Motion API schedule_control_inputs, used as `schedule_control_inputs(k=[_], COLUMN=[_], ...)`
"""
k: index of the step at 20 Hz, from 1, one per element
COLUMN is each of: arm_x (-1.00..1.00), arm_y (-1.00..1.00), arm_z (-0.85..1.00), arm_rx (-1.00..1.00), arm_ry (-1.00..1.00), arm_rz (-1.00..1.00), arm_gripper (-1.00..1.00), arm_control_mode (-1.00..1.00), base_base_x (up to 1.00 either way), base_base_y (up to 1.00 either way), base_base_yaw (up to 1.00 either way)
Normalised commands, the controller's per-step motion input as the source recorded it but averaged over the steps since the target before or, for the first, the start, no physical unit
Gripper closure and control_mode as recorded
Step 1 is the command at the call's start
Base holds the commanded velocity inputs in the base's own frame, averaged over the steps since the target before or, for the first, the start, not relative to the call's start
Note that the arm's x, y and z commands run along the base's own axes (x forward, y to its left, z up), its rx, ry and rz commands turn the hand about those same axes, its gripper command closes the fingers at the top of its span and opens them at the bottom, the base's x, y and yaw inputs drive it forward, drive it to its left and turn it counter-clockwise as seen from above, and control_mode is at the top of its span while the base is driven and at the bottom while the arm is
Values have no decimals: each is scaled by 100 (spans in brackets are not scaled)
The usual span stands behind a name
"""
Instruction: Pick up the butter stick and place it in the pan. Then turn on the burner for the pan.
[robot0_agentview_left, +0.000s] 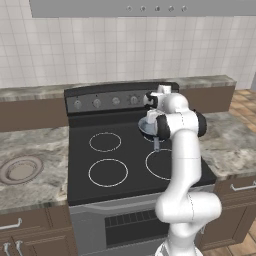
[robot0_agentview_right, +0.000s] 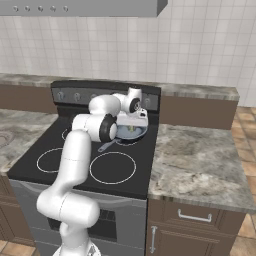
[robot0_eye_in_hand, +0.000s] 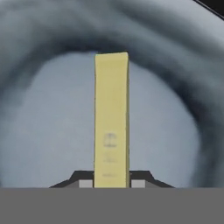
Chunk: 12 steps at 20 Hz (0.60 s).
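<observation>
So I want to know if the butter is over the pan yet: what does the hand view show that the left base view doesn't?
Hand view only: the butter stick, clamped between the dark fingertips of the gripper and pointing down at the grey-blue floor of the pan, with the rim curving around it.

Left base view only: the stove with its ringed burners, the knob panel and the grey-brown dish on the left counter.

Both: the pan, partly hidden behind the arm in the left base view.
</observation>
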Motion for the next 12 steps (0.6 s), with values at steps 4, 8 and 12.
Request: schedule_control_inputs(k=[4, 8, 12], arm_x=[-1, -7, -4], arm_y=[0, 0, 0], arm_z=[-15, -2, -6], arm_rx=[0, 0, 0], arm_ry=[0, 0, 0], arm_rz=[0, 0, 0], arm_gripper=[100, 100, 100], arm_control_mode=[-100, -100, -100], base_base_x=[0, 0, 0], base_base_y=[0, 0, 0], base_base_yaw=[0, 0, 0])
